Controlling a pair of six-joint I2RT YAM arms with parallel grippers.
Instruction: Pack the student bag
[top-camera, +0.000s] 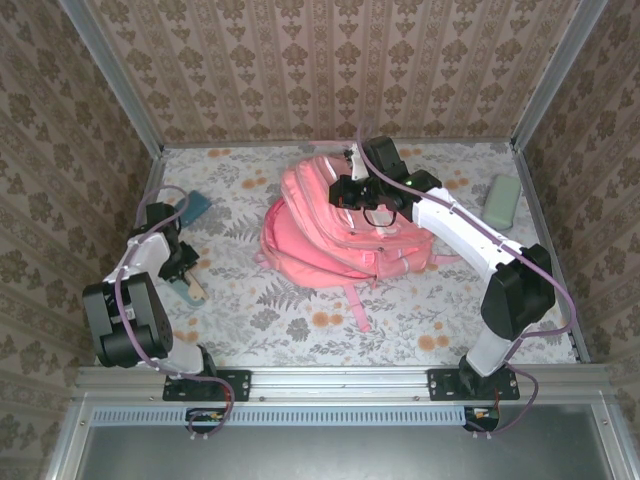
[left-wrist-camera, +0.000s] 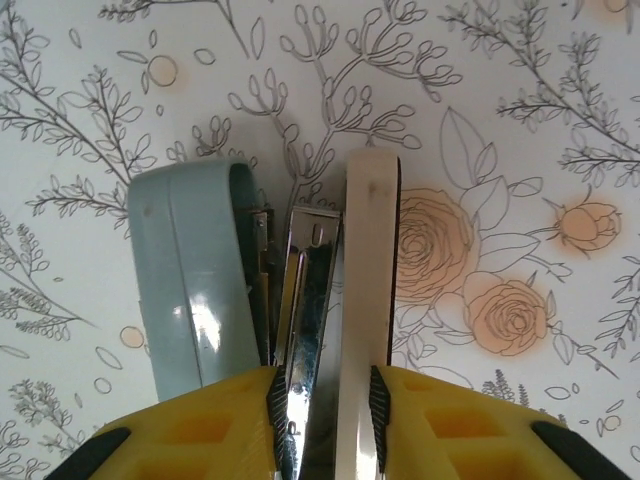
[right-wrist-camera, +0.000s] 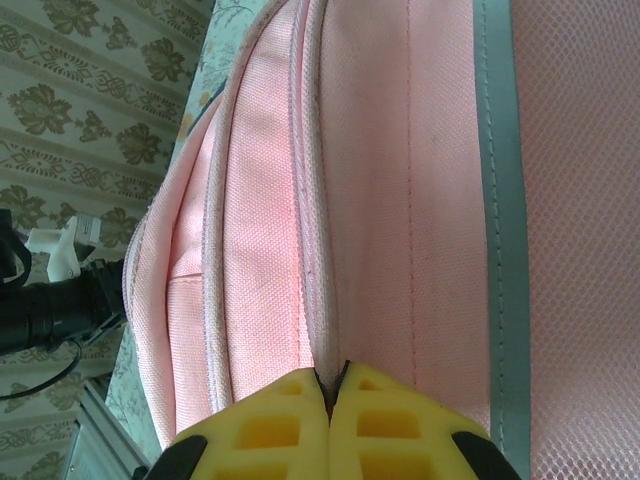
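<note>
The student bag (top-camera: 330, 225), a big pink backpack, lies in the middle of the table with its straps trailing toward me. My right gripper (top-camera: 362, 197) is over its far top, and in the right wrist view it (right-wrist-camera: 333, 385) is shut on the pale zip seam of the bag (right-wrist-camera: 400, 180), beside the grey reflective stripe (right-wrist-camera: 497, 200). At the left, my left gripper (top-camera: 184, 270) is low on the table. In the left wrist view its jaws (left-wrist-camera: 325, 410) are part open over a stapler (left-wrist-camera: 190, 290), pads above the metal magazine and the cream base, blue-grey top standing open to the left.
A teal flat object (top-camera: 195, 207) lies behind the left gripper near the back left. A pale green case (top-camera: 502, 200) rests at the far right by the wall. Patterned walls close in the table (top-camera: 300, 330) on three sides.
</note>
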